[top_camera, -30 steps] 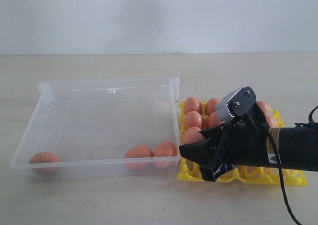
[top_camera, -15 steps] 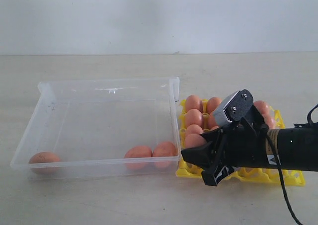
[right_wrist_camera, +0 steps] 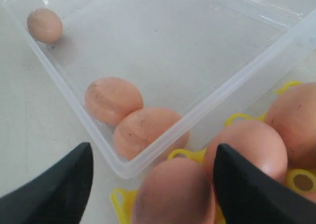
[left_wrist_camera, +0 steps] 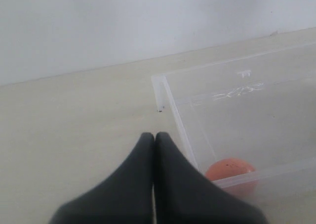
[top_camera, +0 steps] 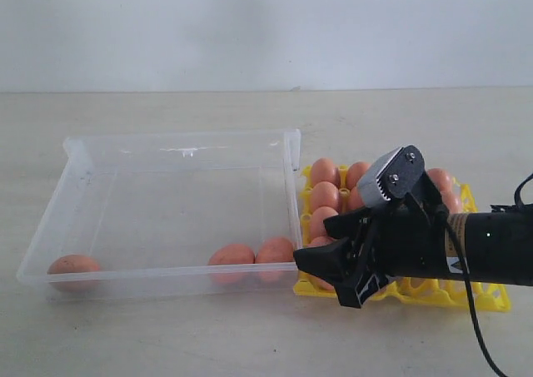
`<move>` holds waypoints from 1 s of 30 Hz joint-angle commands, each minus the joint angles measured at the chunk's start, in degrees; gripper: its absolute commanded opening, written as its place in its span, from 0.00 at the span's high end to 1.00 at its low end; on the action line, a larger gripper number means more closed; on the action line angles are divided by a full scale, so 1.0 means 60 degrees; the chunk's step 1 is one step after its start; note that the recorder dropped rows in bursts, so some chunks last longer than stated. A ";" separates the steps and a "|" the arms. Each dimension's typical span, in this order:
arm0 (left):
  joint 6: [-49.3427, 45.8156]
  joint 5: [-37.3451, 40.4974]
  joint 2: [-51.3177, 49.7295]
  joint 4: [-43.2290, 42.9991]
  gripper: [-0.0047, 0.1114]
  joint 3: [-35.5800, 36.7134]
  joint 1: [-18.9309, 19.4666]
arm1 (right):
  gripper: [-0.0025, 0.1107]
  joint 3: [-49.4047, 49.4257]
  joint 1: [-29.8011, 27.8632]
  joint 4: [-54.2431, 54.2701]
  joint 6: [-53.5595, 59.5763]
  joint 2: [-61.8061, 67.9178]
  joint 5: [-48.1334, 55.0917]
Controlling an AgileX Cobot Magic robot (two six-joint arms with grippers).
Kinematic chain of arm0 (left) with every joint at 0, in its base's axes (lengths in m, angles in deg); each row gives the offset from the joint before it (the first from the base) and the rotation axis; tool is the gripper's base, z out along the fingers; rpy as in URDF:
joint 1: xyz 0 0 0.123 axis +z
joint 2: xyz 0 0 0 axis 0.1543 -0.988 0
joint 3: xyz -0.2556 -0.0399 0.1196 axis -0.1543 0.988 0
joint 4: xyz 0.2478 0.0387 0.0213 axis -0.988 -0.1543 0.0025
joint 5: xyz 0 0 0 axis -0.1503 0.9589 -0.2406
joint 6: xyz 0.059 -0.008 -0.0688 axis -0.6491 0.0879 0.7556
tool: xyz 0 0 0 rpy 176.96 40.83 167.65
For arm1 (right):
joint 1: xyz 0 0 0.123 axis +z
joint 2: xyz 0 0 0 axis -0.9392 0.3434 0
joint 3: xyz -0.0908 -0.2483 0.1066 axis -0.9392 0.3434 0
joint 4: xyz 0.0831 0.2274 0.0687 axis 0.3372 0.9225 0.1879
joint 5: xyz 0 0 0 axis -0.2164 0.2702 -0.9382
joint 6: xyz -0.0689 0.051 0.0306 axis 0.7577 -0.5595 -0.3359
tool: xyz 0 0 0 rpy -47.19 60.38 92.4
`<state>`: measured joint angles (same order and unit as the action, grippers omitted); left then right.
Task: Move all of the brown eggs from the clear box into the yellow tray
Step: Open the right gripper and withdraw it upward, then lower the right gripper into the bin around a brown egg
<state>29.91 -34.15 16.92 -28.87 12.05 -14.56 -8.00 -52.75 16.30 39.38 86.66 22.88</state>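
Observation:
Three brown eggs [top_camera: 231, 255] lie along the near wall of the clear box [top_camera: 183, 137]: two side by side [right_wrist_camera: 113, 99] and one in the far corner [right_wrist_camera: 44, 24]. The yellow tray [top_camera: 483, 298] right of the box holds several eggs. My right gripper [top_camera: 315, 245] hangs open over the tray's corner nearest the box. An egg [right_wrist_camera: 175, 192] sits in that corner cup between the spread jaws, free of both. My left gripper [left_wrist_camera: 154, 135] is shut and empty, outside the box near the corner with the lone egg [left_wrist_camera: 228, 170].
The box's wall [right_wrist_camera: 237, 83] stands right against the tray's edge [right_wrist_camera: 185, 155], close under my right fingers. Bare beige tabletop [top_camera: 166, 335] surrounds the box and tray. A black cable [top_camera: 479, 335] trails from the right arm.
My right jaws have spread apart and let go of the egg, which now rests in the tray's corner cup. The left gripper has turned and shifted a little.

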 commanded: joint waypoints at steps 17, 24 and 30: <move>-0.0028 -0.0066 0.0018 0.1178 1.00 -0.0026 -0.0032 | 0.47 -0.0218 0.0007 0.2446 0.0067 -0.2209 -0.1333; -0.0028 -0.0066 0.0018 0.1327 1.00 -0.0026 -0.0032 | 0.98 -0.2254 0.1783 0.1305 -0.0039 -0.2787 0.0805; -0.0028 -0.0066 0.0018 0.1548 1.00 -0.0026 -0.0032 | 0.98 -0.8147 0.5167 0.1636 0.0546 -0.0985 1.3101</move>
<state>29.91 -34.15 16.92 -21.01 12.05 -14.56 -45.52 -25.58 23.65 39.63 75.18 74.79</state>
